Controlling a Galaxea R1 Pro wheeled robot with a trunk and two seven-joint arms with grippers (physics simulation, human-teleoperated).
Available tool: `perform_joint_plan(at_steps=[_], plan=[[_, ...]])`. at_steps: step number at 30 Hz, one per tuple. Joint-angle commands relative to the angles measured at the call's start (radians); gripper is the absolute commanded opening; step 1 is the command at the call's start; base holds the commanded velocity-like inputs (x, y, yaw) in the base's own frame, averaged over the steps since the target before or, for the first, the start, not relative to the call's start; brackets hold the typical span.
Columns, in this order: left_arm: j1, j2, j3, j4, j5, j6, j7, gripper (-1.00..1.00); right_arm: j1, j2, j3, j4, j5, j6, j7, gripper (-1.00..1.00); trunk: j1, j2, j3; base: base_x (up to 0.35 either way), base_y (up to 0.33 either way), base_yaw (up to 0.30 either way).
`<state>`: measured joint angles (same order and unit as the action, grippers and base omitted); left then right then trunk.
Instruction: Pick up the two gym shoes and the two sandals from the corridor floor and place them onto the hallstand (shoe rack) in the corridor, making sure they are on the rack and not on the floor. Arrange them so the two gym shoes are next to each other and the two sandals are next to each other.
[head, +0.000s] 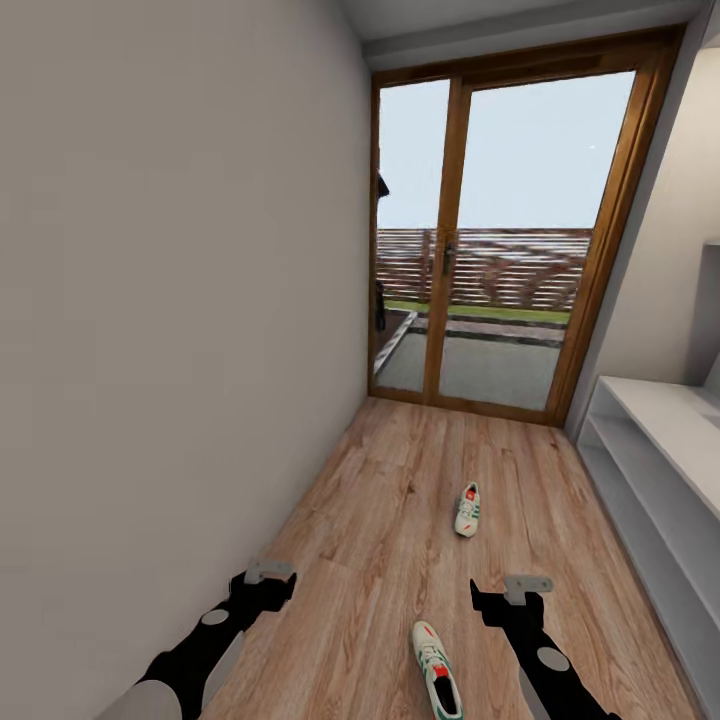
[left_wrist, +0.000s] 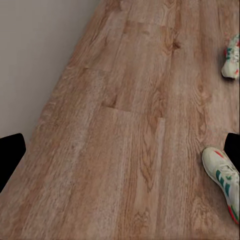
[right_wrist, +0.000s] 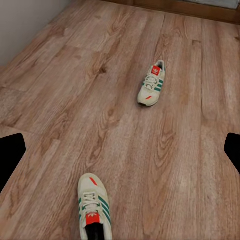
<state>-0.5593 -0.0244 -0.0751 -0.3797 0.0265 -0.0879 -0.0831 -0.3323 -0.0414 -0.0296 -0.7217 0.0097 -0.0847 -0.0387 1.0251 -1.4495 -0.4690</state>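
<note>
As the head view shows, both gym shoes lie on the corridor floor: near shoe at 6 o'clock, far shoe ahead; hallstand at 3 o'clock. Left gripper and right gripper hover empty. Wrist views: both sets of fingers parted. Shoes likely light, stiff-soled (grasp across the collar).

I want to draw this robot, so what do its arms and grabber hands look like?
Both arms are mostly matt black with chunky, angular links. Each has a round light-grey disc at a joint, and the left arm turns pale grey lower down. The left gripper and right gripper are black, each with a small light-grey plate on top. In the wrist views, the fingertips look plain black.
</note>
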Motion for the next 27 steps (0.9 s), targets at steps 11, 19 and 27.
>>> perform_joint_plan(at_steps=[11, 19, 27], plan=[[-0.030, 0.000, -0.011, -0.044, 0.005, 0.008, -0.168, 1.00, -0.001, 0.001, 0.000, 0.035, 0.000, -0.004, -0.003, 1.00, 0.000, -0.001, -0.001, 0.000, 0.000, 0.000], [-0.063, -0.004, -0.008, -0.136, 0.011, 0.094, -0.175, 1.00, -0.001, 0.001, -0.001, 0.044, -0.002, -0.004, -0.003, 1.00, 0.004, -0.008, -0.004, 0.000, 0.000, 0.000], [-0.069, -0.054, -0.011, -0.164, 0.005, 0.116, -0.174, 1.00, -0.001, 0.001, 0.000, 0.046, -0.002, -0.003, -0.003, 1.00, 0.034, -0.064, -0.030, 0.000, 0.000, 0.000]])
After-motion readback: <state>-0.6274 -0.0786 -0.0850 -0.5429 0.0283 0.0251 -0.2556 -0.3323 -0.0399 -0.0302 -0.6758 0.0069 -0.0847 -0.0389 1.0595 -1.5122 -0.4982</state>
